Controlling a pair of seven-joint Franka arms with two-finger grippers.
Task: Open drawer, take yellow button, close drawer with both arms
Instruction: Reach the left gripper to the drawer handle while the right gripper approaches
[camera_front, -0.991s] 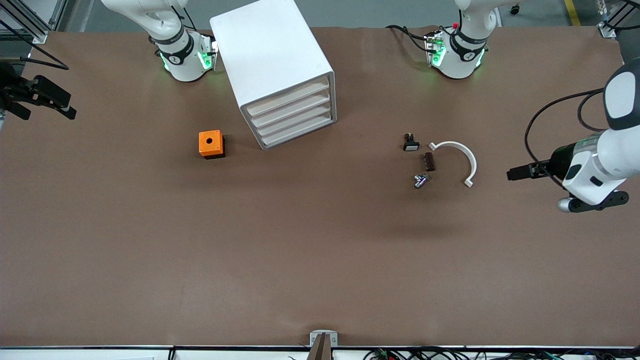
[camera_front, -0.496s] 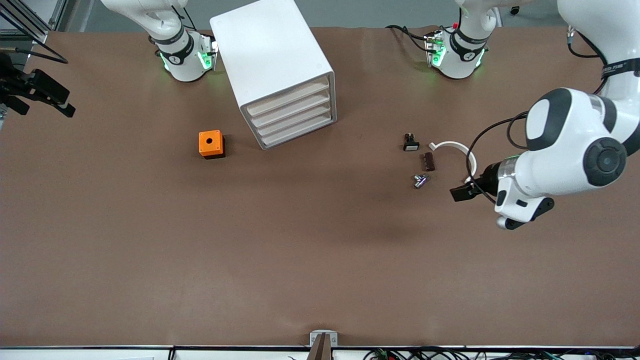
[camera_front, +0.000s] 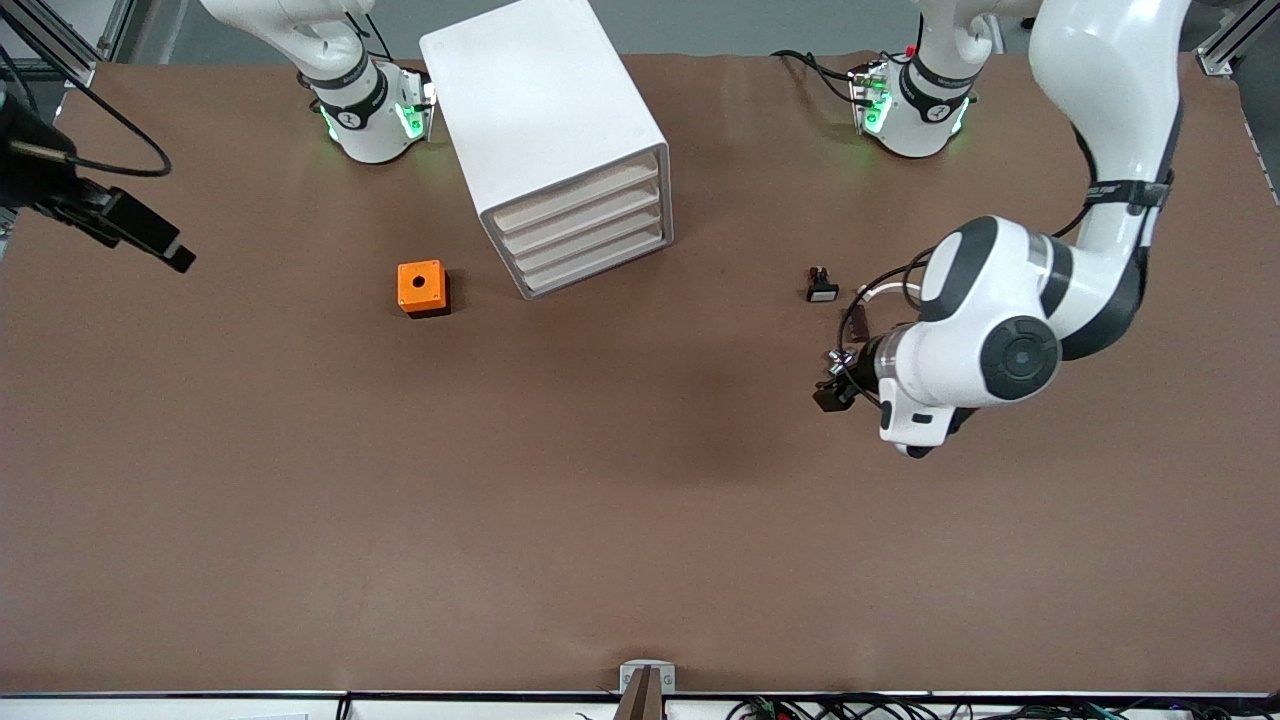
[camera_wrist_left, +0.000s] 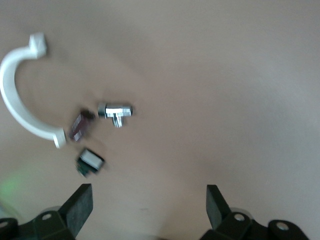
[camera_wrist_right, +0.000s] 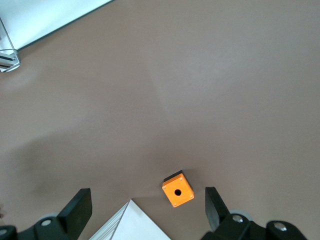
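Front view: no lettering reads on the cabinet (camera_front: 555, 135); its top drawer (camera_front: 575, 193) is pushed in, long axis level, front turned toward the near edge of the worktop (camera_front: 600, 520). Left gripper (camera_wrist_left: 148, 202) hangs spread and empty over the small parts; right gripper (camera_wrist_right: 145, 206) is spread over the right arm's end. No button shows.

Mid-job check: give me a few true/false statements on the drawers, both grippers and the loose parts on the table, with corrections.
1. The drawer is pulled out. False: all four drawer fronts sit flush in the cabinet.
2. The left gripper is open. True.
3. The right gripper holds the orange cube. False: it is open and empty, and the cube rests on the table.
4. The metal fitting lies beside the white curved clamp. True.
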